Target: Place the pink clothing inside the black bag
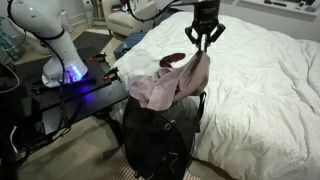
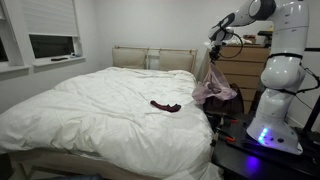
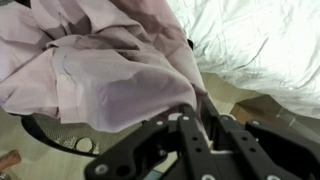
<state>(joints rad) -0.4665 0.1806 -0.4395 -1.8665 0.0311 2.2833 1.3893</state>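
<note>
So the gripper (image 1: 205, 42) has its jaws pinching 1 corner of the pink clothing (image 1: 168, 86). That lets the rest dangle over the black bag (image 1: 158, 140) at its 6 o'clock, right beside the bed (image 1: 260, 90). I'd guess lowering it in comes next.

Exterior view, near: we look slightly down from close by the robot base (image 1: 60, 50), over the black bag (image 1: 160, 140), onto the side of the bed (image 1: 260, 80).
Exterior view, far: we look level across the whole bed (image 2: 100, 110) toward the headboard (image 2: 150, 57), with the robot base (image 2: 272, 130) at the right edge.
Wrist view, very near: we look down past the gripper (image 3: 190, 125) onto pink clothing (image 3: 100, 70).
All three share the clothing and a strip of bed.
</note>
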